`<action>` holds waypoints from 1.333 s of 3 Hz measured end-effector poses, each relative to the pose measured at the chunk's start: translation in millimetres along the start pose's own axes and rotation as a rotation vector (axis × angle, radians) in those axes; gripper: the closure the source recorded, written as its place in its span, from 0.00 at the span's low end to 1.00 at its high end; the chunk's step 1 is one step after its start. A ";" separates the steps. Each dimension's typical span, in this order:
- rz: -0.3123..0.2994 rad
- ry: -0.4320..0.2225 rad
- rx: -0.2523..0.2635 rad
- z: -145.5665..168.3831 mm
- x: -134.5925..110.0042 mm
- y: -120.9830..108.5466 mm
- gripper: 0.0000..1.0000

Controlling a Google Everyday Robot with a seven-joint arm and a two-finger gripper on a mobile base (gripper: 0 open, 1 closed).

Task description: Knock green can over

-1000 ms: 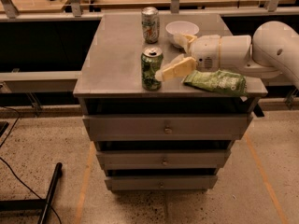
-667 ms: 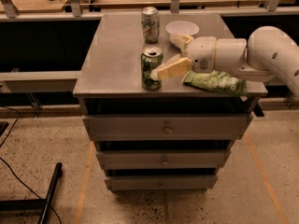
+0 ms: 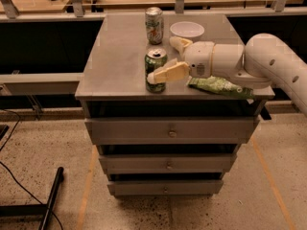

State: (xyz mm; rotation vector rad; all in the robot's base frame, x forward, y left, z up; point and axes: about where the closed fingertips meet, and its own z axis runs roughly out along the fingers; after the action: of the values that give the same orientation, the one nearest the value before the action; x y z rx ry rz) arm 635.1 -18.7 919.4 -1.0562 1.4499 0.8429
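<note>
The green can [image 3: 155, 62] stands upright near the front edge of the grey cabinet top [image 3: 115, 61]. My gripper [image 3: 163, 59] reaches in from the right at can height, fingers open. The near finger [image 3: 168, 73] lies across the front of the can's lower body, its tip at the can's left side. The far finger [image 3: 179, 42] sits behind and to the right of the can. Whether the near finger touches the can I cannot tell.
A silver-white can [image 3: 154, 25] stands behind the green can. A white bowl [image 3: 187, 29] sits at the back right. A flat green snack bag [image 3: 217, 86] lies under my wrist at the front right. Drawers [image 3: 169, 131] are below; a bench runs behind.
My gripper has moved left toward the green can; the near finger now overlaps the can's front. The can still stands upright in the same spot.
</note>
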 end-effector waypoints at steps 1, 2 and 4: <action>-0.001 0.005 0.008 5.9 3.8 0.5 0.17; 0.011 -0.019 0.007 9.3 3.1 0.2 0.31; 0.050 -0.082 0.006 6.3 -10.7 2.5 0.72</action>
State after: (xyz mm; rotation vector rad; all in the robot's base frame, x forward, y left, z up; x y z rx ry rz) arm 635.0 -10.4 928.9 -0.9740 1.4138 0.9069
